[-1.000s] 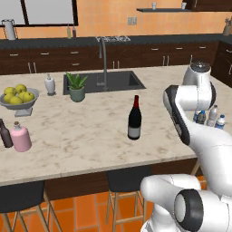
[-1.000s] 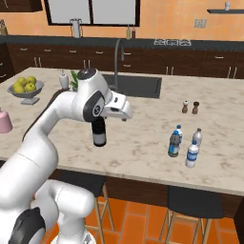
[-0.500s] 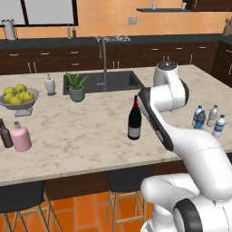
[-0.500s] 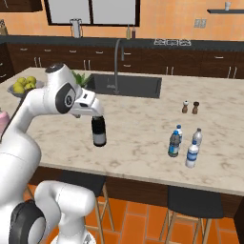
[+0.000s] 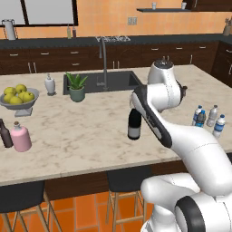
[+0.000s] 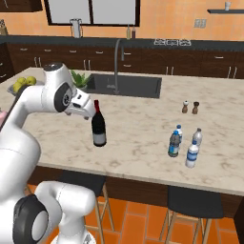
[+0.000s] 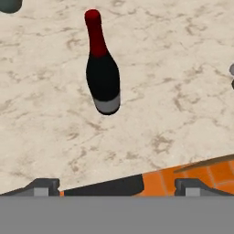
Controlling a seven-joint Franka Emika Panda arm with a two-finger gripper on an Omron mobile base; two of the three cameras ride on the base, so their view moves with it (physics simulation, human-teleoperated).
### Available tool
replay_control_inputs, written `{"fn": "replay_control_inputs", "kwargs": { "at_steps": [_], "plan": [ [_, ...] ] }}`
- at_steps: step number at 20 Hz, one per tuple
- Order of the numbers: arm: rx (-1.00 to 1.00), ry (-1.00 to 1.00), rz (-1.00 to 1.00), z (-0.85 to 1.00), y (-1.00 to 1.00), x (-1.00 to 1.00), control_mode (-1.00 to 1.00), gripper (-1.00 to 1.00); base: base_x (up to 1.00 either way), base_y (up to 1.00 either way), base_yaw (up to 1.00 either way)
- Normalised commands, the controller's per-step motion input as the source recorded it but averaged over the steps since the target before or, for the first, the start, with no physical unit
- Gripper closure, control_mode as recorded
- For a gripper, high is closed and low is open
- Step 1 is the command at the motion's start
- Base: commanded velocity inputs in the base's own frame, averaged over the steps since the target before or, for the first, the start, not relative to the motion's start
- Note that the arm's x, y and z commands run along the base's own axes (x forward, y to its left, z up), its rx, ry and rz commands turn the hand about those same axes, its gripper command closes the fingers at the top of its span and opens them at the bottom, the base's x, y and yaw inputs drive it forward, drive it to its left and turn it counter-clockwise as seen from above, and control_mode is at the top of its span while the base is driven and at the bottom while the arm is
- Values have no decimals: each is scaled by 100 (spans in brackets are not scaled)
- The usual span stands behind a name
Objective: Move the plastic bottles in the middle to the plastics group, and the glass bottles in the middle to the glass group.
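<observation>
**Wine bottle mid-counter, gripper above it and apart**

Left to right, left base view:
- Small dark brown glass bottle (image 5: 5,134) and squat pink flask with cork-coloured stopper (image 5: 21,137) stand just beside each other at the far-left near part of the beige marbled stone counter (image 5: 81,136). Flask body looks smooth and rounded.
- Grey bowl of yellow-green fruit (image 5: 18,97) is farther back, then a white ceramic dispenser (image 5: 50,84) and a spiky green plant in a grey-green pot (image 5: 76,87) by the dark recessed sink (image 5: 102,81), which has a tall slim grey tap (image 5: 104,63).
- Tall dark wine bottle with red neck foil and pale grey label (image 5: 134,124) stands upright mid-counter, well apart from both groups. Its neck is hidden by the arm there; the right base view (image 6: 98,125) and hand view (image 7: 102,68) show it whole. Glossy dark body, plain label band near the base, no text readable.
- Cluster of small clear plastic water bottles with blue and grey caps (image 5: 208,118) sits at the right end of the counter, four visible, one dark-tinted. Blue label bands, print too small to read.
- Two small brown salt and pepper shakers (image 6: 190,107) stand farther back on the right.

Two-finger gripper (image 7: 117,185): fingertips spread wide, nothing between them, not touching the bottle. In the right base view the hand sits just left of the bottle neck.
</observation>
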Motion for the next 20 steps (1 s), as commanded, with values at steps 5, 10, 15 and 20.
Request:
{"fn": "replay_control_inputs", "kwargs": {
  "at_steps": [5,10,15,20],
  "plan": [
    [0,-14,5,-15,-1,4,-100,-100,0,0,0],
    [0,-14,26,-19,-1,38,-100,-100,0,0,0],
    [-7,-1,25,0,-1,31,-100,-100,0,0,0],
    [-6,0,14,0,-6,45,-100,-100,0,0,0]
  ]
}}
